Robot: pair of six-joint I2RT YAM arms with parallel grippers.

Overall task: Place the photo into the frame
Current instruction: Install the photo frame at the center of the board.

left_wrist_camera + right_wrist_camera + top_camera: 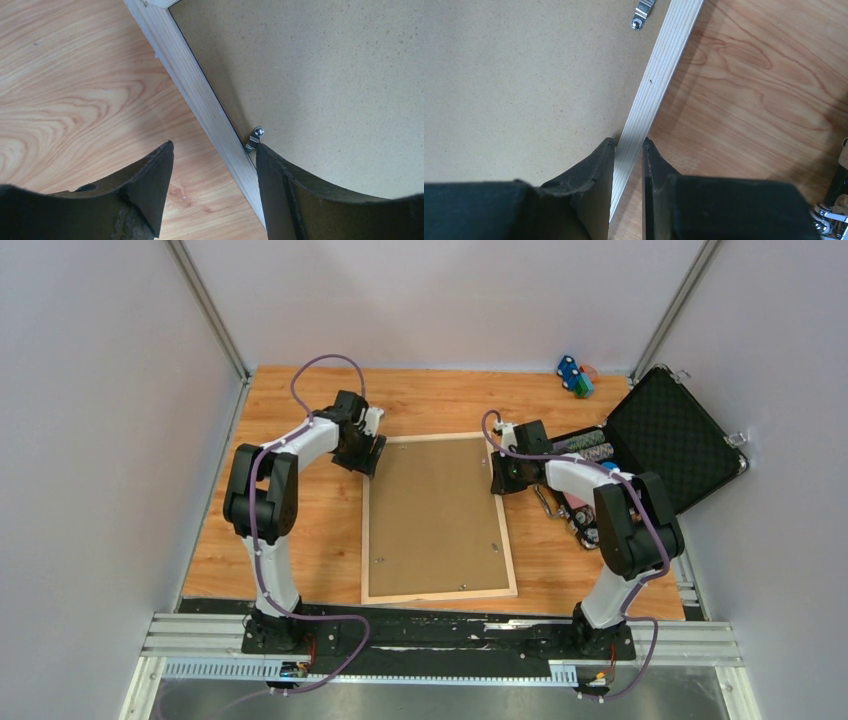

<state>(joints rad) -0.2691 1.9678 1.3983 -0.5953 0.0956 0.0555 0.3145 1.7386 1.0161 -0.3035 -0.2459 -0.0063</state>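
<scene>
The frame (440, 595) lies face down on the wooden table (330, 560), between the two arms. A brown board (435, 515) fills its opening. Whether the photo lies beneath the board cannot be told.

The left end effector (368, 452) is at the frame's far left corner. In the left wrist view it is released: its fingers (150, 185) stand well apart, astride the pale wooden rail. One finger is over the bare table and the other is over the board. The gap between them is wider than the rail. A small metal clip (254, 139) sits on the board at the rail's inner edge, just beside the tip of the inner finger.

The right end effector (497, 478) is at the frame's right rail, towards its far end. In the right wrist view it is clenched on that rail: the two fingers (596, 170) stand close together with the ribbed pale wood running between them. One finger is on the board side and the other on the table side. Another clip (642, 15) lies on the board further along the same rail, apart from the fingers.

An open black case (670, 440) with a foam-lined lid stands at the table's right side, beyond the right arm. Small blue and green items (575, 375) lie at the far edge, near the case.
</scene>
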